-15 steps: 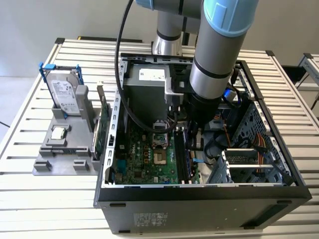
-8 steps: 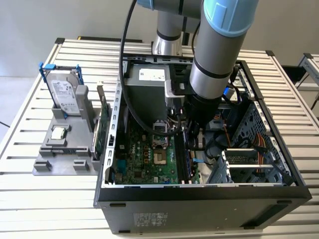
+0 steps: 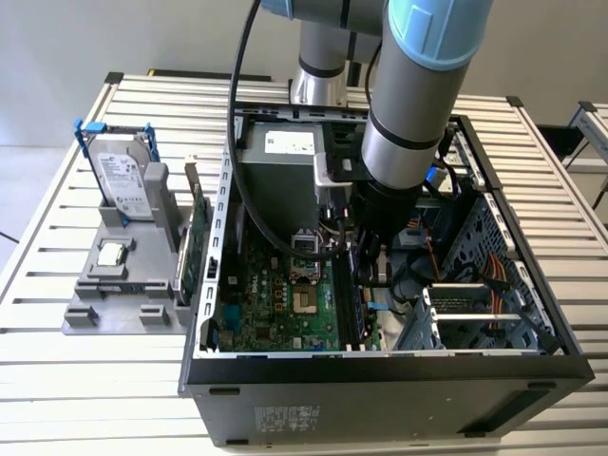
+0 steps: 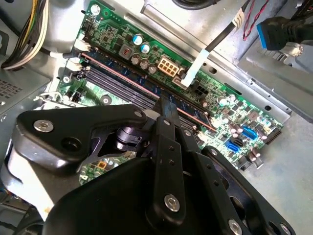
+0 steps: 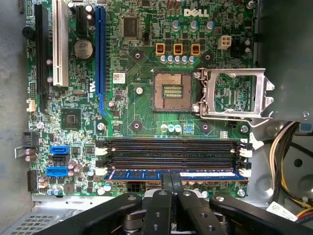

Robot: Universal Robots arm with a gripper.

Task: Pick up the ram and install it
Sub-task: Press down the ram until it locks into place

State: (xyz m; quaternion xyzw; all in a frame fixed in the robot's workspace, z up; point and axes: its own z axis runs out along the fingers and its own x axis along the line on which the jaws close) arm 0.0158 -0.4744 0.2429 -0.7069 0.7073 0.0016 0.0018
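Exterior view: arm is reaching down into the open PC case [image 3: 532,353], w/ the gripper [image 3: 372,271] sitting low over the motherboard [image 3: 275,304], near the mem slots on the side of the CPU socket [image 3: 306,301] toward the drive cage; ram not distinguishable here. Outside the case a grey parts tray [image 3: 81,318] is holding a hard drive [image 3: 122,176] standing upright, a small silver CPU chip [image 3: 112,254] lying flat, and a green expansion card [image 3: 195,249] on edge. Second wrist view: gripper [image 4: 168,110] fingers are closing together on the ram [image 4: 132,90], which is standing in the slot row beside the CPU socket, fingertips meeting its top edge. First wrist view: blue ram [image 5: 146,174] w/ white label is sitting in the slot farthest from the CPU socket [image 5: 171,93], full length along the slot; gripper [image 5: 171,180] is clamping it mid-length. Socket is empty, its retention frame [image 5: 234,93] is flipped open. Judgement: stick looks aligned but prob not fully latched; push should be straight down, even at both ends, till end clips [image 5: 245,171] are snapping in; no tilt, no side load.
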